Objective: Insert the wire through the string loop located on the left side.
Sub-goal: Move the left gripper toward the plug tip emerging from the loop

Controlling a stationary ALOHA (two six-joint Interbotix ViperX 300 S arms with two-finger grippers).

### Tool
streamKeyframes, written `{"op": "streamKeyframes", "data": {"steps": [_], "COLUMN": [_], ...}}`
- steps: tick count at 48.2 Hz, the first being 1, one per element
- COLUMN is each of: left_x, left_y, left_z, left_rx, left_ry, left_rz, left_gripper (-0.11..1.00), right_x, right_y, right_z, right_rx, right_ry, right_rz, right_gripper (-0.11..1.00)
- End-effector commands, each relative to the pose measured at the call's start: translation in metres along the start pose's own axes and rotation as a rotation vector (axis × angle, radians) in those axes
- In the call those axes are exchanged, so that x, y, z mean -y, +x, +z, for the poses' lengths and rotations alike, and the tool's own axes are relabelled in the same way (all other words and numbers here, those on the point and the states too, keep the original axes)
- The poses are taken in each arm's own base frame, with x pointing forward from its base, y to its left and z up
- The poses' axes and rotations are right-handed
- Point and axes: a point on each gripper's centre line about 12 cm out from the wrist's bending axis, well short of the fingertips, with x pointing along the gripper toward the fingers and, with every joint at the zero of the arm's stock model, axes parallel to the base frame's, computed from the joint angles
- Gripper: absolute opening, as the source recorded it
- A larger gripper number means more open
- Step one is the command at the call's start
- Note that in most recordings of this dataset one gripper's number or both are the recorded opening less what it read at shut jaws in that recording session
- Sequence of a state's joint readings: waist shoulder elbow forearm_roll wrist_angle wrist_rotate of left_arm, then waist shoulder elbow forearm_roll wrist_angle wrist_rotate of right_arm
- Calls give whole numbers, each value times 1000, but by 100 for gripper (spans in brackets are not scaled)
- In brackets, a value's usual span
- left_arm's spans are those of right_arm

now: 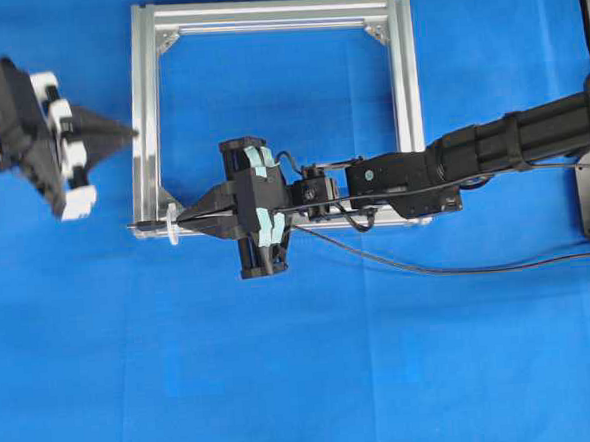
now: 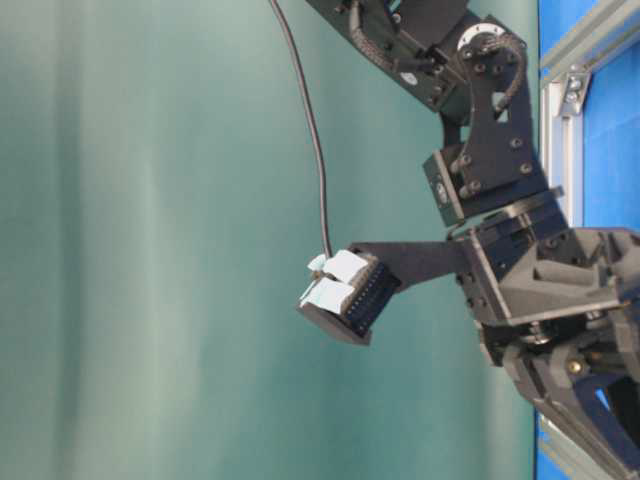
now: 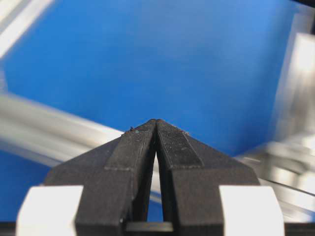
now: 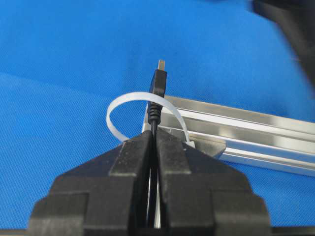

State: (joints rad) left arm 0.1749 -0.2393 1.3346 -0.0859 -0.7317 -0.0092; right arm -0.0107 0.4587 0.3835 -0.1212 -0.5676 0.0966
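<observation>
My right gripper (image 1: 182, 224) (image 4: 153, 133) is shut on the wire (image 4: 154, 120), just behind its plug. The silver-tipped plug (image 4: 159, 78) points away from the jaws and crosses the band of the white string loop (image 4: 123, 101). In the overhead view the plug tip (image 1: 137, 227) lies left of the string loop (image 1: 172, 231), at the bottom-left corner of the aluminium frame (image 1: 146, 110). The rest of the wire (image 1: 458, 268) trails off to the right. My left gripper (image 1: 129, 134) (image 3: 156, 121) is shut on nothing, just left of the frame's left bar.
The square frame lies flat on a blue cloth (image 1: 305, 381). The right arm (image 1: 511, 143) reaches across the frame's right bar. Blurred frame bars (image 3: 44, 123) run behind the left jaws. In the table-level view an arm's wrist (image 2: 500, 180) stands beside a black cable (image 2: 315, 130).
</observation>
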Motion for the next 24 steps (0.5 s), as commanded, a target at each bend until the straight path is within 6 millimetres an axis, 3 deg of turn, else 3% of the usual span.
{"op": "streamKeyframes", "data": {"steps": [1, 12, 24], "left_x": [22, 56, 62], "left_y": [-4, -12, -7], "left_z": [7, 10, 11], "left_rx": [35, 55, 43], "left_ry": [32, 75, 79], "left_rz": [-88, -228, -247], "left_gripper": [0, 0, 0], "right_x": [0, 0, 0], "right_y": [0, 0, 0], "right_z": [18, 19, 19], "right_rx": [44, 46, 46], "right_ry": [-5, -6, -6], "right_rz": [1, 1, 1], "right_gripper": [0, 0, 0]}}
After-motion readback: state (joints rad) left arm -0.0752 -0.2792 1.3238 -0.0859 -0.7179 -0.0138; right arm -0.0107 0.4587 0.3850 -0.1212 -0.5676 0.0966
